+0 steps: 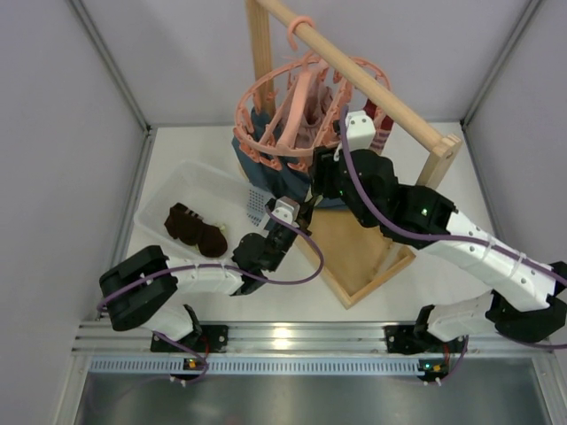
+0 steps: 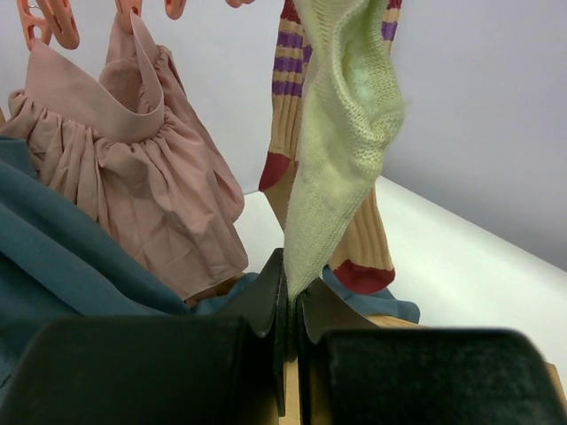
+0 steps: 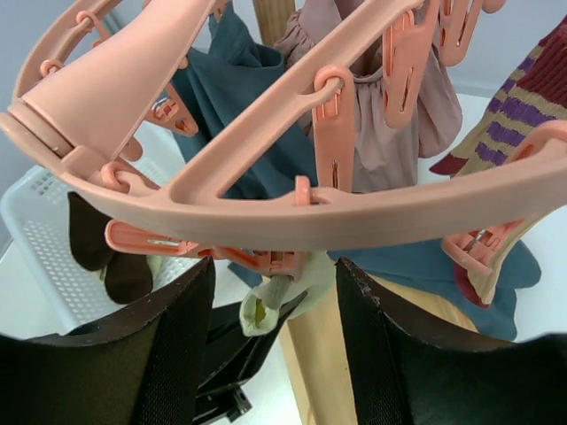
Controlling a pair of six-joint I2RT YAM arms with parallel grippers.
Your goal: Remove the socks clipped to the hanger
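Hanger (image 1: 297,93) hangs off the wooden rack (image 1: 403,113) rail. Only the left wrist view shows the left gripper (image 2: 292,299) pinched shut on the bottom tip of the cream sock (image 2: 341,150), with the striped sock (image 2: 288,71) right behind it; the overhead view hides that contact. The right wrist view shows the right gripper (image 3: 273,266) spread wide just under the ring, holding nothing, with the cream sock's clipped top between its fingers. Count: one hanger, one cream sock, at least one striped sock, what looks like two dark brown socks (image 1: 195,228) in the white basket (image 1: 213,186), one pink garment (image 2: 151,177), one blue cloth (image 2: 53,257).
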